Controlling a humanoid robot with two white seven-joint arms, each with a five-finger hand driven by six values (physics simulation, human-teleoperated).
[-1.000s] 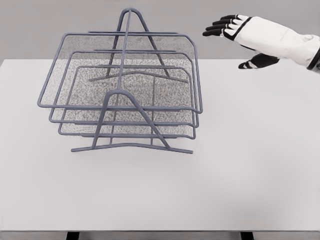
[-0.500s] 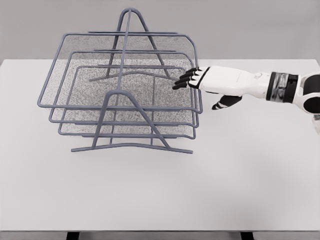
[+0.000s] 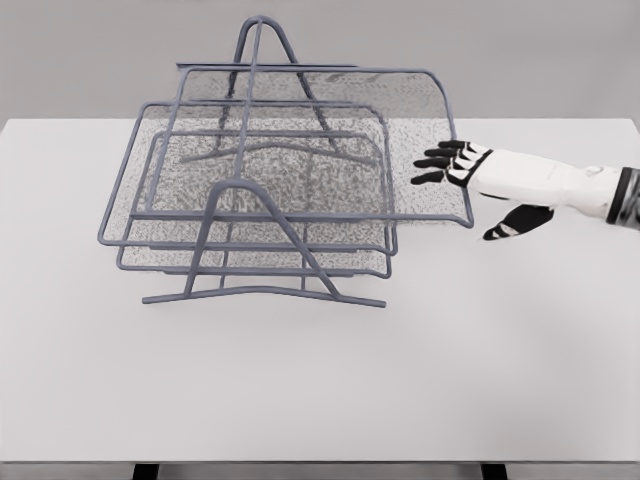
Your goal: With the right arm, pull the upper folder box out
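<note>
A grey wire rack [image 3: 262,292] stands on the white table [image 3: 420,380] and holds three mesh trays. The upper tray [image 3: 449,120] sticks out to the right, well past the two trays below it. My right hand [image 3: 463,172] comes in from the right edge, level with that tray's right rim. Its black-tipped fingers [image 3: 433,163] are curled over the rim onto the mesh, while the thumb [image 3: 505,228] hangs apart below and to the right. The left arm is out of view.
The middle tray [image 3: 250,244] and lower tray [image 3: 250,270] sit fully in the rack. The rack's arched uprights [image 3: 262,25] rise at front and back. Bare table spreads in front of and to the right of the rack.
My right hand came down from the upper right, reached over the upper tray's right rim, then drew back to the right. The upper tray slid right with it; the other trays stayed.
</note>
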